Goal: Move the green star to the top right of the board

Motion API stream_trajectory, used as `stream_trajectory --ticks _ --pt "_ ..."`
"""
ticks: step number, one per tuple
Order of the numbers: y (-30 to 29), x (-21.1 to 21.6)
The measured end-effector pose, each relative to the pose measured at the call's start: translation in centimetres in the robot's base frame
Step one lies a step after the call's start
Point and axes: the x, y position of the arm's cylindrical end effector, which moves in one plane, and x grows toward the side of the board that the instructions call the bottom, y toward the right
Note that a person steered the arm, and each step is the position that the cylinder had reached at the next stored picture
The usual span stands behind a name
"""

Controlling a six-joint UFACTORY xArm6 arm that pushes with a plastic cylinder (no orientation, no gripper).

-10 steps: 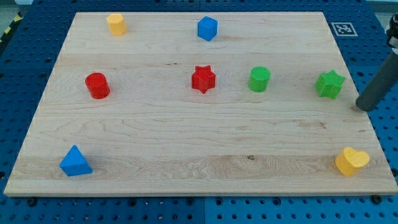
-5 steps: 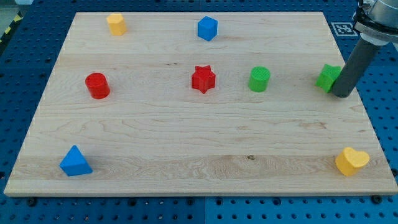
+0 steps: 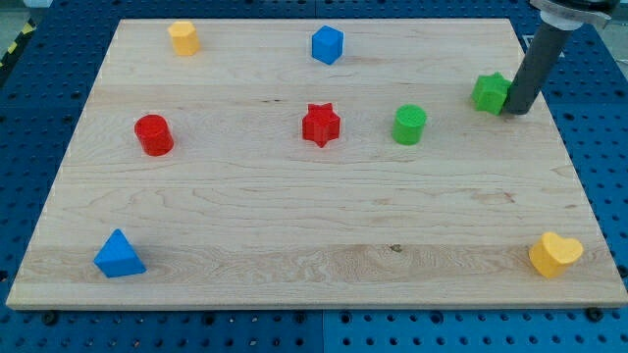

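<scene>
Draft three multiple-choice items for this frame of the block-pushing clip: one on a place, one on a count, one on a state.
1. Where is the green star?
A. Near the board's upper right
B. At the view's bottom left
C. Between the red blocks

2. How many blue blocks are on the board?
A. One
B. Two
C. Three

3. How does my tip stand to the green star?
A. Far off, by the yellow heart
B. Right against its right side
C. Resting on top of it

Answers:
1 A: the star lies up and right of the green cylinder, close to the right edge.
2 B: a blue cube at the top and a blue pyramid at the bottom left.
3 B: the rod's end sits at the star's right edge, seemingly touching it.
</scene>
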Motion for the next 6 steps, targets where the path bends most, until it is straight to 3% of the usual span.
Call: stream_trajectory --ticks 4,6 --pt "-2.3 -3.3" --pt "-4.8 0.9"
